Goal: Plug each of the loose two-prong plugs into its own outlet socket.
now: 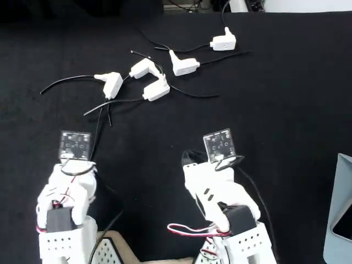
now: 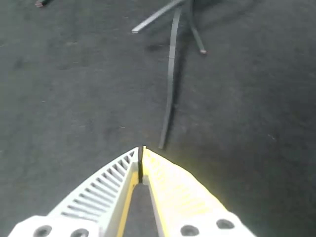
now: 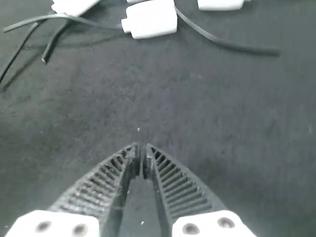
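Five white connector pieces point(image 1: 157, 89) lie in a loose cluster on the black table point(image 1: 286, 121), each trailing a thin black cord point(image 1: 66, 81). Which are plugs and which are sockets cannot be told. All of them sit well ahead of both sets of fingertips, and none touches a finger.

The left gripper point(image 2: 142, 154) has its fingers pressed together at the tips, clenched on nothing. The near end of one cord strand point(image 2: 170, 98) lies just beside those tips and runs away from them. Two more cut strand ends lie farther ahead.

The right gripper point(image 3: 141, 153) is likewise clenched with nothing between its fingers. Well ahead of its tips lies one white piece point(image 3: 150, 19), with two others just beyond it.
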You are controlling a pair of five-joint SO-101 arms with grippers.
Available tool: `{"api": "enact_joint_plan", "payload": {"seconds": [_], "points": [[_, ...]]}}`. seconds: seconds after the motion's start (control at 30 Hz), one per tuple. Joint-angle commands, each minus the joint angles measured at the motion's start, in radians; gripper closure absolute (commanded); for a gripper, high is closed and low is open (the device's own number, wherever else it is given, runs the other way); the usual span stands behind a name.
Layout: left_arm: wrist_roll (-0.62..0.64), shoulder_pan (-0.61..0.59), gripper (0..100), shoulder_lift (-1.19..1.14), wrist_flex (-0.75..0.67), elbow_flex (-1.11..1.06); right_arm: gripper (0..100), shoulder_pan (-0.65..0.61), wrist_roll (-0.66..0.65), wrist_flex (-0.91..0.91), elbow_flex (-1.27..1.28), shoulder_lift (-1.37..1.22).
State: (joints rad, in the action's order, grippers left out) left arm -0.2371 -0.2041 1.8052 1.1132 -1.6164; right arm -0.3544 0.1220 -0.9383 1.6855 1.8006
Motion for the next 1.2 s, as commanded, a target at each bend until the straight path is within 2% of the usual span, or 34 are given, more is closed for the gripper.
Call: {"api": "enact_joint_plan", "payload": {"seconds": [0.0,0.13,0.4,0.83,1.17], "points": [[0.003,0.070,97,0.015,-0.055,-0.048,98.5,0.009,0.037,-0.058,-0.002,0.081],[0.003,0.090,97,0.015,-0.095,-0.084,98.5,0.009,0.037,-0.147,-0.002,0.081],[0.011,0.088,97,0.015,-0.077,-0.084,98.4,0.009,0.035,-0.361,-0.002,0.081],[0.011,0.087,97,0.015,0.161,-0.084,98.4,0.006,0.037,-0.361,-0.002,0.081],[0.009,0.084,97,0.015,0.161,-0.084,98.4,0.006,0.037,-0.361,-0.002,0.081]]}}
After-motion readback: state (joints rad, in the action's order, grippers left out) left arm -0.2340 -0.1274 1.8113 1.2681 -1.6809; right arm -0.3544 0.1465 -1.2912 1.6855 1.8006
